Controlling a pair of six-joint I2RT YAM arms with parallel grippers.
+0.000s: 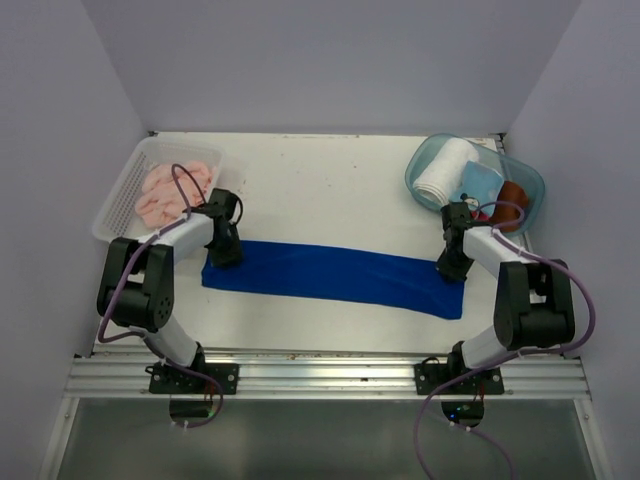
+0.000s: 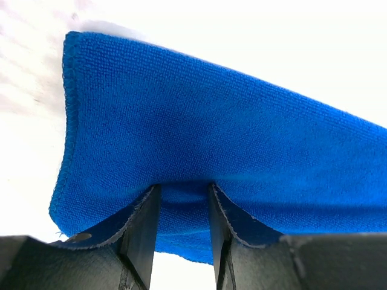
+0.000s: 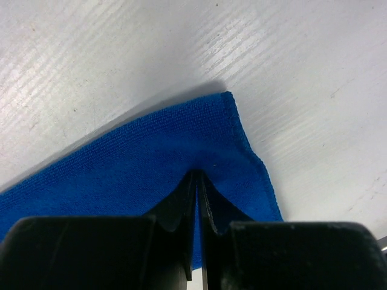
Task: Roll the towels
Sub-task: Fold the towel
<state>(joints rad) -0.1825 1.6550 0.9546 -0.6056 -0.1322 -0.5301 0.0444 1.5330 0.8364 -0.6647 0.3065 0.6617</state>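
Note:
The royal blue towel (image 1: 340, 275) lies as a long folded strip across the table's middle. My left gripper (image 1: 225, 255) is down on its far left corner. In the left wrist view the blue towel (image 2: 211, 121) fills the gap at my left gripper (image 2: 184, 190), whose fingers stand part-way apart and are not yet squeezing the cloth. My right gripper (image 1: 452, 268) sits at the strip's right end. The right wrist view shows the right gripper (image 3: 198, 175) shut tight on the blue towel (image 3: 151, 151) near its corner. The pale pink towel (image 1: 170, 190) lies crumpled in a white basket (image 1: 115, 205).
The white basket stands at the back left. A clear tub (image 1: 425, 160) at the back right holds a rolled white towel (image 1: 445, 170) and other cloths. Purple walls close in both sides. A metal rail (image 1: 330, 375) runs along the near edge.

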